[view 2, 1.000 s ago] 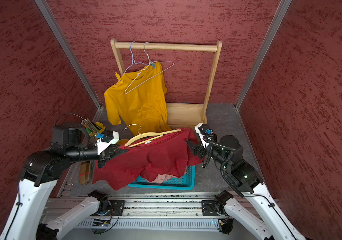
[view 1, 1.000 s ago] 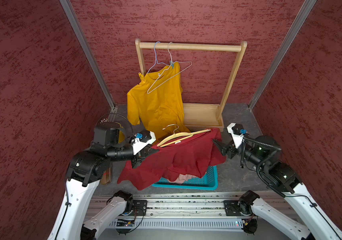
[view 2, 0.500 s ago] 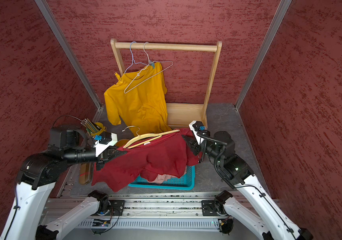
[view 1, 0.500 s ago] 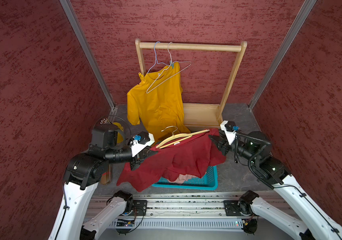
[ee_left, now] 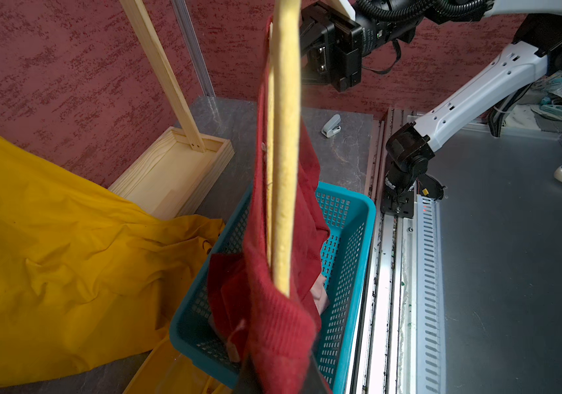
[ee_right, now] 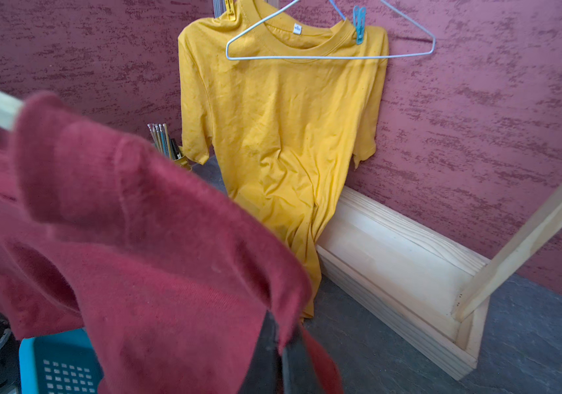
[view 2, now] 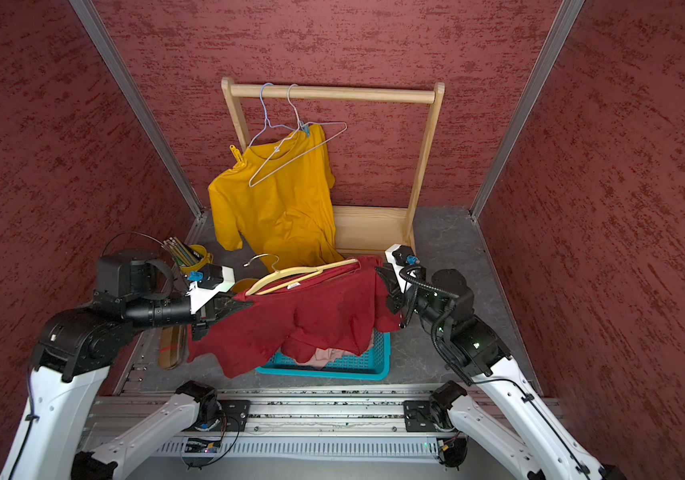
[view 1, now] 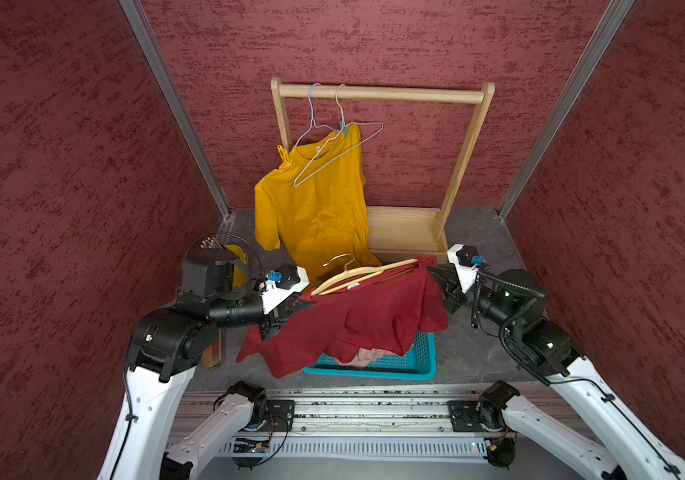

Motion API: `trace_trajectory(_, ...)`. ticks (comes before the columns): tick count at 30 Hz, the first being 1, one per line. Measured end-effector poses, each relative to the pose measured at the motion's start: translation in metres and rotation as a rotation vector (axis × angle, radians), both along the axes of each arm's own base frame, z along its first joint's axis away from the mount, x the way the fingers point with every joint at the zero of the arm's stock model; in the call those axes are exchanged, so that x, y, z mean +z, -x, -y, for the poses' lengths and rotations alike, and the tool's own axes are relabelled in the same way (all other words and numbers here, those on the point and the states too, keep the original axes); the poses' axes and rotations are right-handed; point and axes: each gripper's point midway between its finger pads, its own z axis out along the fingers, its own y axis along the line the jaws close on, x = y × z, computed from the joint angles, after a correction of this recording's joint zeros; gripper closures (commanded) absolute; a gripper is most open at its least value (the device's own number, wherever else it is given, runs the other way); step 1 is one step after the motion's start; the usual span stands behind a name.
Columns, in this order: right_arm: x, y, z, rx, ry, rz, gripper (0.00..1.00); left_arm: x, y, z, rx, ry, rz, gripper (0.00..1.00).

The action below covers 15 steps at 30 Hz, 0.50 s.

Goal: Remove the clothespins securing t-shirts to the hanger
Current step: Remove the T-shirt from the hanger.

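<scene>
A dark red t-shirt (view 1: 365,316) hangs on a wooden hanger (view 1: 368,272) held level above the basket. My left gripper (view 1: 304,303) is shut on the shirt's left shoulder end (ee_left: 272,327). My right gripper (view 1: 433,273) is shut on a fold at its right shoulder (ee_right: 281,341). A mustard yellow t-shirt (view 1: 316,208) hangs from a wire hanger (view 1: 334,156) on the rack, pinned by a yellow clothespin (view 1: 284,154) and a light blue clothespin (view 1: 344,131). A pale pink t-shirt (view 1: 368,355) lies in the basket. A pale clothespin (ee_left: 331,125) lies on the floor.
A teal basket (view 1: 420,365) sits under the red shirt at the front. The wooden rack (view 1: 382,93) with its tray base (view 1: 403,228) stands at the back. A yellow cup of pencils (view 2: 185,251) is at the left, and red walls close in on both sides.
My right gripper has stayed at the red shirt's right shoulder and shut on it. The left gripper has kept its hold and barely moved.
</scene>
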Motion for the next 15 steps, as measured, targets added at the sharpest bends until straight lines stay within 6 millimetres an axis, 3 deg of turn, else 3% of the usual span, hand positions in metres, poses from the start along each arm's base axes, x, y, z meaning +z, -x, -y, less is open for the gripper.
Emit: trace_trajectory(15,-0.005,-0.017,0.013,-0.127,-0.029,-0.048,1.00,-0.001,-0.002,-0.001,0.002,-0.012,0.011,1.00)
